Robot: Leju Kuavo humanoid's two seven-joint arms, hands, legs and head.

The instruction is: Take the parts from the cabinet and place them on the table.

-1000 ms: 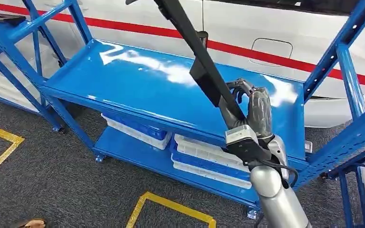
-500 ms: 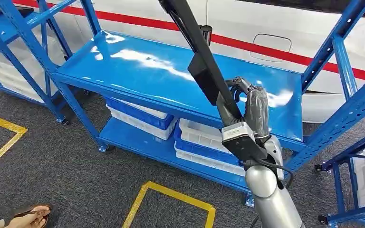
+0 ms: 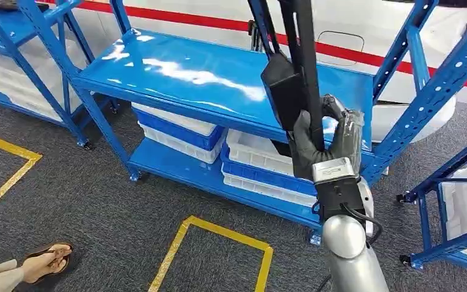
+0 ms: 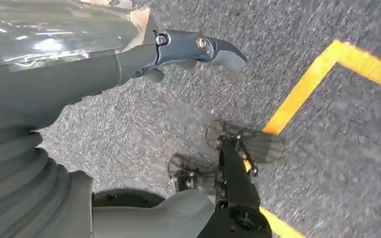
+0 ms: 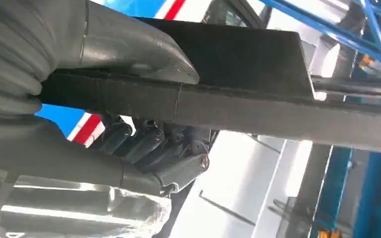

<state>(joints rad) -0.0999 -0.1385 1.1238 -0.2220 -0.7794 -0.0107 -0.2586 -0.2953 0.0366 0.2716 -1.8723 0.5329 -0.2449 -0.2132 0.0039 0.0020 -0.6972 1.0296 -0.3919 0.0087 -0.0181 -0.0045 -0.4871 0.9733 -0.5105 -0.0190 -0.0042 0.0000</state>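
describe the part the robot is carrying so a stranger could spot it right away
In front of the blue shelving rack, the right hand grips a long black part. It points upward out of frame, a slim dark bar unlike the white and blue trays below.

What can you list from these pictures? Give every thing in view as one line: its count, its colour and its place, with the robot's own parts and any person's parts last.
Long part: one, black, gripped upright in front of the rack.
Rack: one, blue, glossy top shelf bare.
Neighbouring racks: two, blue, one at each side.
Trays: several, white and blue, stacked on the lower shelf.
Vehicle body: one, white with a red stripe, behind the rack.
Floor lines: yellow, on grey carpet.
Person's foot: one, in a sandal, on the carpet.
Right hand: grey, grips the long part.
Left hand: grey, hanging over the carpet, holding nothing.
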